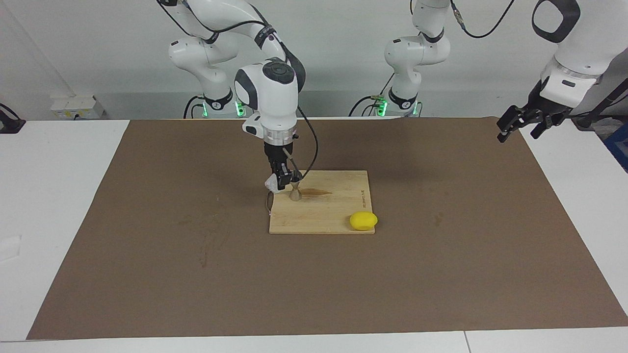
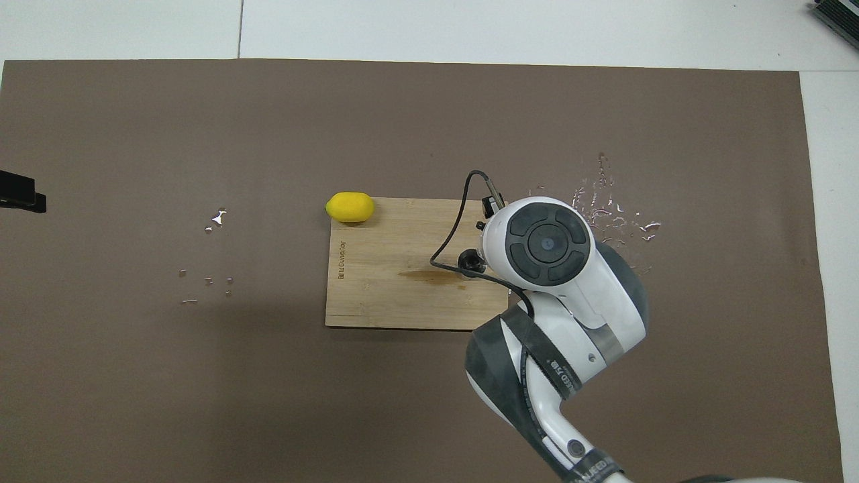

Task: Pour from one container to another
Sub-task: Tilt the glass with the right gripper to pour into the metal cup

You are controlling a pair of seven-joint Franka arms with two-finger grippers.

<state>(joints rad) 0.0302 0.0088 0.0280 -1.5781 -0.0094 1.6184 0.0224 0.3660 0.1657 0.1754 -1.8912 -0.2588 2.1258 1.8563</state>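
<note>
Right now you are looking at a wooden board (image 1: 321,202) lying on a brown mat (image 1: 147,255) that is covering most of a white table (image 1: 54,171). Your right gripper (image 1: 282,182) is hanging by the middle of the board's right-arm end, and its fingers are clamped on the clear cup (image 1: 271,184), which is tilting just off that edge of the board. The metal jigger (image 1: 295,190) is standing upright on the board just beside the cup, with a dark wet streak (image 1: 316,192) running along the board from its foot. From overhead the arm's wrist is covering the cup, so only the jigger's dark mouth (image 2: 468,260) is showing there.

A yellow lemon (image 1: 363,220) is sitting at the board's corner farthest from the robots, toward the left arm's end, partly overhanging the mat. Droplets are glinting on the mat (image 2: 614,215) off the board's right-arm end, and a few more (image 2: 211,272) are lying well apart from the board toward the left arm's end.

Your left gripper (image 1: 524,122) is waiting in the air over the mat's edge, well away from the board, with its fingers standing apart and holding nothing. A plain white wall (image 1: 343,49) is rising past the arm bases, with a socket box (image 1: 73,105) at its foot.
</note>
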